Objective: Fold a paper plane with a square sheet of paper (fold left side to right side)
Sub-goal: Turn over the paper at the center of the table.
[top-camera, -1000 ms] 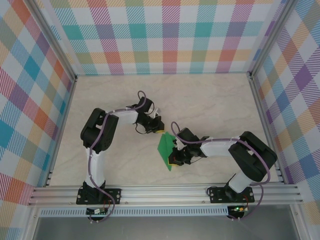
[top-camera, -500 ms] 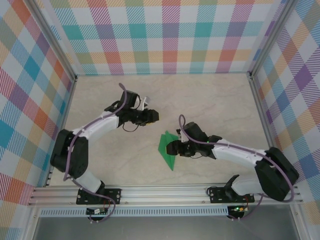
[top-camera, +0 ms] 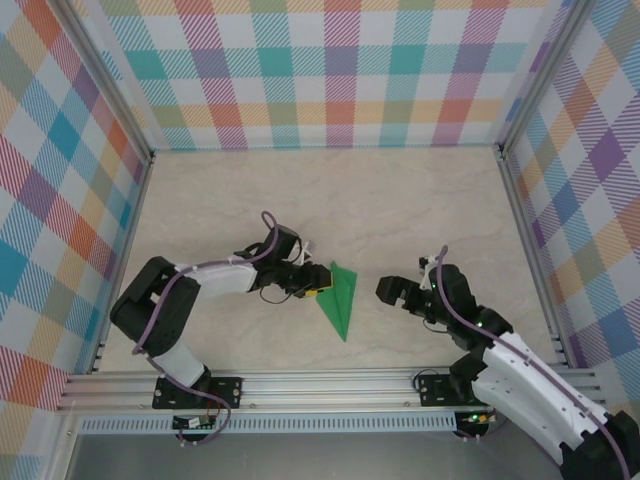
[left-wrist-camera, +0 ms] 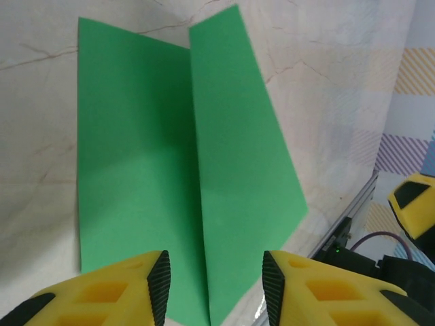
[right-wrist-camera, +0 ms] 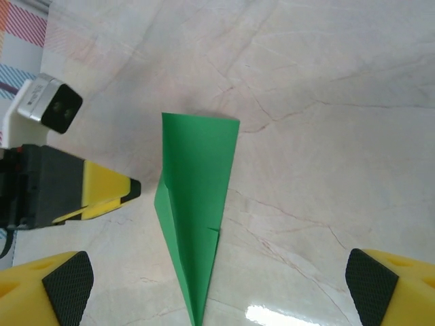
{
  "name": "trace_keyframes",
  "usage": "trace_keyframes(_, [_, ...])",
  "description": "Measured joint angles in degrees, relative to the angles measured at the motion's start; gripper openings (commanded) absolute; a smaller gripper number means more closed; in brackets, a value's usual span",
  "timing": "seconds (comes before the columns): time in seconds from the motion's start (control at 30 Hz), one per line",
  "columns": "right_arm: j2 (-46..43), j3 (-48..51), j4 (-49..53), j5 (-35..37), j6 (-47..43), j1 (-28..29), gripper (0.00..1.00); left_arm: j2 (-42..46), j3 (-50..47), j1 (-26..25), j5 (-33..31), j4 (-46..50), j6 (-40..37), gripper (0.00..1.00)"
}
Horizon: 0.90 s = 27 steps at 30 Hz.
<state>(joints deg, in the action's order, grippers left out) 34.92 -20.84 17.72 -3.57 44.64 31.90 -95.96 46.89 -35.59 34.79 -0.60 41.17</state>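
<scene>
Paper plane (top-camera: 340, 300) lies flat on the worktop (top-camera: 400, 200) toward its near edge, left gripper (left-wrist-camera: 215, 282) parted and empty just beside it, right gripper (top-camera: 386, 291) wide open, apart; folding looks unfinished, so next probably calls for the left gripper to close on the paper.

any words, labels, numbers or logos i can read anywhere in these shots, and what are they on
There is no readable text.
The green paper is plain and unmarked.
The checked walls carry only a coloured pattern.
The table shows only marble-like veining.
</scene>
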Motion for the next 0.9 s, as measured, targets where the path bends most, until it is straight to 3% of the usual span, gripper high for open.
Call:
trace_keyframes(0.33, [-13.0,2.3,5.1,0.8,1.7,0.0,0.98,-10.8,6.8,-1.2,0.1,-3.2,1.1,0.37])
trace_keyframes(0.57, [-13.7,3.3,6.8,0.0,2.4,-0.1,0.98,-12.6,8.6,-1.5,0.2,-4.3,1.4,0.17])
trace_keyframes(0.9, [-10.4,4.2,1.5,-6.1,2.7,-0.5,1.0,-10.4,8.6,-1.5,-0.3,-2.7,-0.1,0.02])
